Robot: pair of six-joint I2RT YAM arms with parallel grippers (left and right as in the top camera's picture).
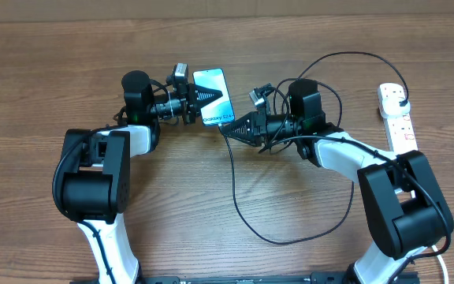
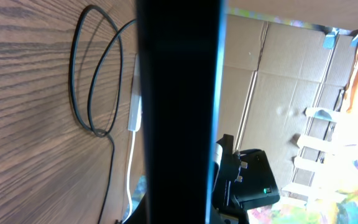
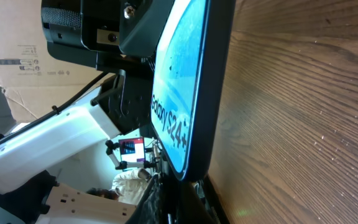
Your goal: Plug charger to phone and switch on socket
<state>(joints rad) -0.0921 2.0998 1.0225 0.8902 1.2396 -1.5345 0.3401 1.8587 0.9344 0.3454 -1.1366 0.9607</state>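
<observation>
Toward the far middle of the desk (image 1: 46, 55), the phone (image 1: 215, 99) sits clamped at its left side by my left fingers (image 1: 198, 100), screen lit and facing up. It is held up off the wood. My right fingers (image 1: 239, 128) are pressed together at its lower edge, seemingly pinching the connector end of the charger (image 1: 290, 240); the tip itself is hidden.

I judge the phone rigid, smooth and slippery, its glass unforgiving of a hard squeeze, so the long edges are the place to hold. The cable is light and limp, so only a grip just behind the connector steers it. Its slack loops across the open wood between the arms and could snag my right arm. The socket (image 1: 396, 118) lies well apart near the right edge, plug already in.
</observation>
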